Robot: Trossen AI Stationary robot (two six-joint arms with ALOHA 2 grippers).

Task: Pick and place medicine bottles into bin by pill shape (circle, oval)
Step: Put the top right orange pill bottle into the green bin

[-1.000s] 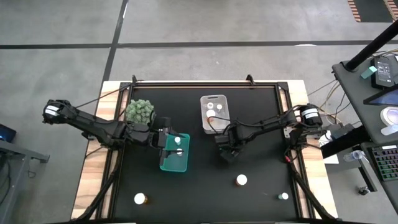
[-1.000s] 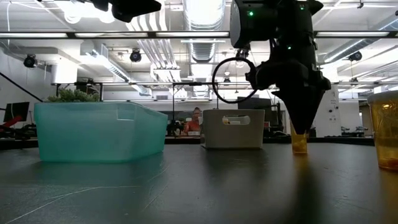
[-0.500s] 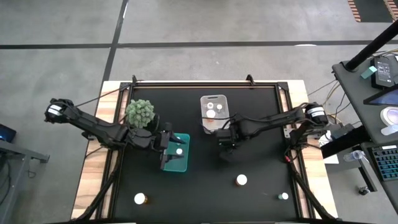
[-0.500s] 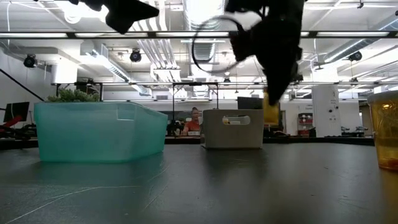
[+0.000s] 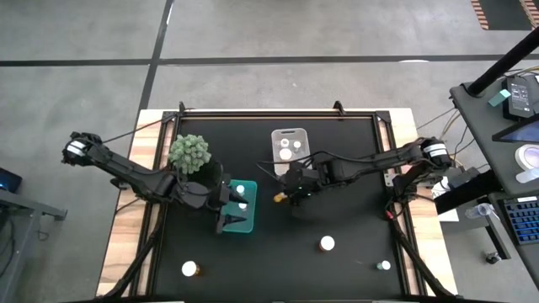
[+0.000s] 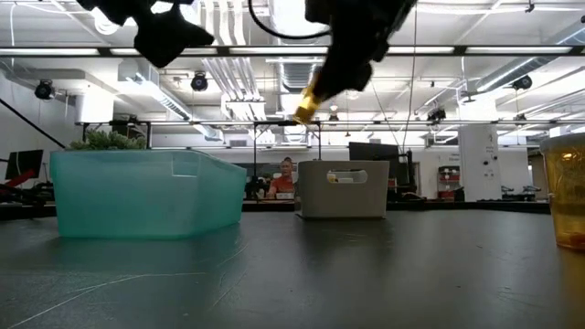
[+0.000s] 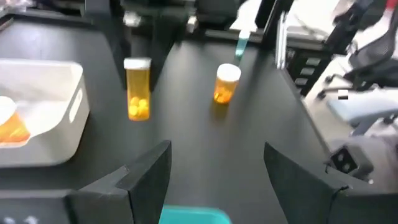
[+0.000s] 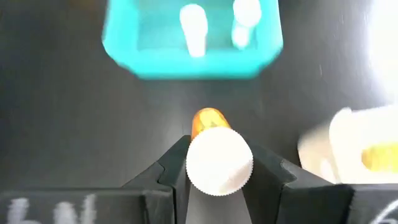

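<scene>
The right claw (image 5: 284,195) is clamped on an orange bottle (image 5: 277,199), high between the teal bin (image 5: 237,220) and white bin (image 5: 290,135). The left claw (image 5: 226,220) is apart over the teal bin.

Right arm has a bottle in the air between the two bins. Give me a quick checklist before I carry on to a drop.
1. Right gripper shut on the amber bottle: ok.
2. Bottle lifted off the table: ok.
3. Bottle over the teal bin: not ok, beside it.
4. Bottle over the white bin: not ok.
5. Left gripper away from the teal bin: not ok, open above it.
6. Pill shape in the bottle: cannot tell.
</scene>
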